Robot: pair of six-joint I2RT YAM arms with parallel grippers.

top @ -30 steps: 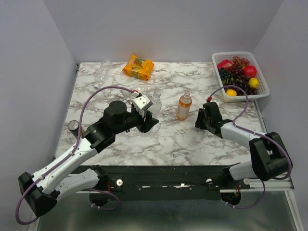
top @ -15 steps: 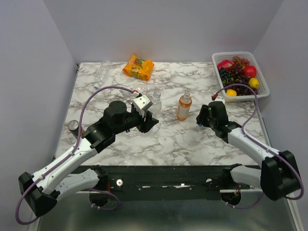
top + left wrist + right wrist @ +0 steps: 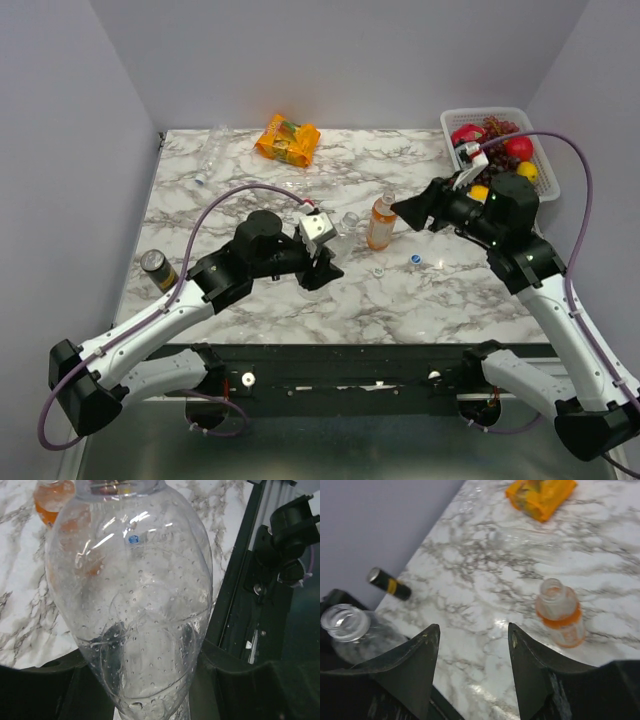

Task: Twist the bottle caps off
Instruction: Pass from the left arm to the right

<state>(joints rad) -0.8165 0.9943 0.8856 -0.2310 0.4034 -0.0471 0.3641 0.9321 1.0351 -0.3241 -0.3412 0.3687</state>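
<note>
While the left gripper (image 3: pixel 333 252) is clamped on the lower body of a clear bottle (image 3: pixel 135 605) just left of centre in the overhead view, the right gripper (image 3: pixel 472 650) hangs above the table with its fingers (image 3: pixel 415 665) spread wide and nothing between them. The clear bottle leans to the right in that grip. Its mouth is uncapped, as the right wrist view shows at the lower left of the frame.

An orange bottle (image 3: pixel 381 222) stands upright at the middle of the marble table (image 3: pixel 250 330), just right of the clear bottle and apart from it. It too is without a cap, and its open neck shows in the right wrist view. The right gripper points at it from the right and does not touch it.

A blue cap (image 3: pixel 415 259) lies on the table just below and to the right of the orange bottle. A smaller pale ring, probably a white cap (image 3: pixel 378 270), lies straight below that bottle; it is too small to be sure.

A fallen bottle (image 3: pixel 208 152), also clear, lies on its side at the upper left of the table. An orange packet (image 3: pixel 288 138) lies at the upper middle, a basket (image 3: pixel 545 190) of fruit sits at the upper right, and a dark can (image 3: pixel 157 270) stands at the left edge.
</note>
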